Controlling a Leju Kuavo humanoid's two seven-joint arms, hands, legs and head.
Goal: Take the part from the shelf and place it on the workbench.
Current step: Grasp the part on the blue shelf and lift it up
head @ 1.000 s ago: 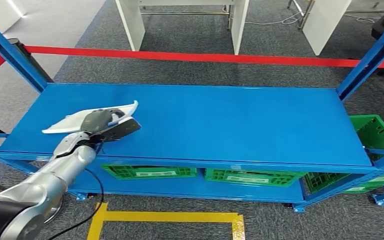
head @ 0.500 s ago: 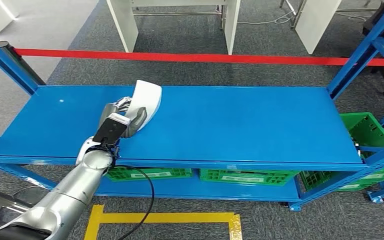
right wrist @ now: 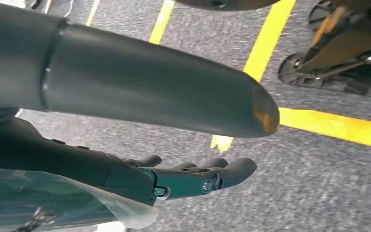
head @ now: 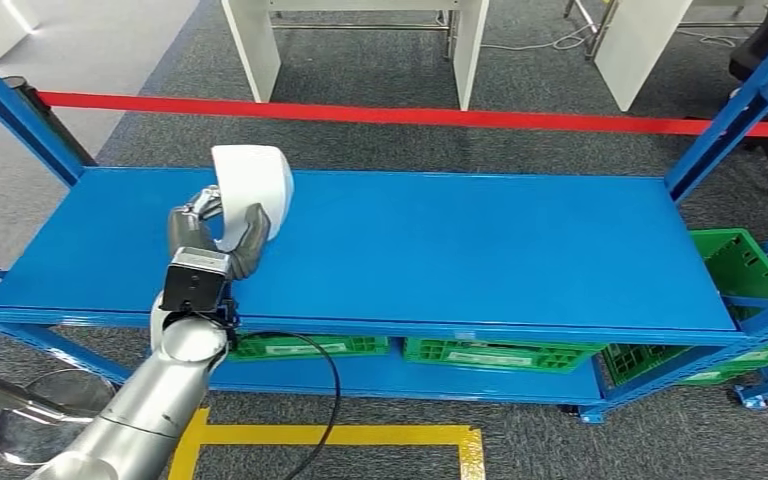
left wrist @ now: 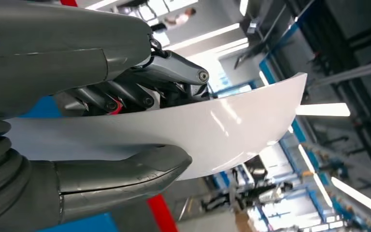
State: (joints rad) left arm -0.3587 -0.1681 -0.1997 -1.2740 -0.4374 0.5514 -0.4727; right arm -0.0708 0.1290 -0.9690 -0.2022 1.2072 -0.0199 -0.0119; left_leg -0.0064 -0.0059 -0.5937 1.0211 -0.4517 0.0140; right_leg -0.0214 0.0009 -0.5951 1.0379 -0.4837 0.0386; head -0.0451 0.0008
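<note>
So the part point(head: 254, 190) is a thin, glossy white plastic shell, smooth all over, curved like a shallow scoop with a rounded top edge. In the left wrist view it reads as a long, gently bowed sheet point(left wrist: 212, 130) with a clean sharp rim and bright reflections off the ceiling lights. No markings on it that I can make out.

The left hand point(head: 215, 235) has hold of it: thick grey thumb point(left wrist: 125, 174) pressed on one face, darker metal fingers point(left wrist: 174, 72) wrapped behind the other, so the panel is pinched between them. It's standing roughly upright, lifted above the left part of the top shelf point(head: 480, 250), closer to the back edge than the front.

That shelf is a flat, painted blue metal deck, slightly shiny, framed by blue steel uprights point(head: 20, 110) at the corners. To the right of the hand the deck is one long stretch of bare blue. Below it sit green plastic crates point(head: 500, 352) with lattice sides, and another green crate point(head: 750, 262) is off the right end.

Floor is grey carpet with yellow tape lines point(head: 340, 435) in front and a red barrier strip point(head: 460, 116) behind the rack.

The right hand point(right wrist: 193, 176) hangs over the carpet, fingers loosely extended and apart, holding nothing.
</note>
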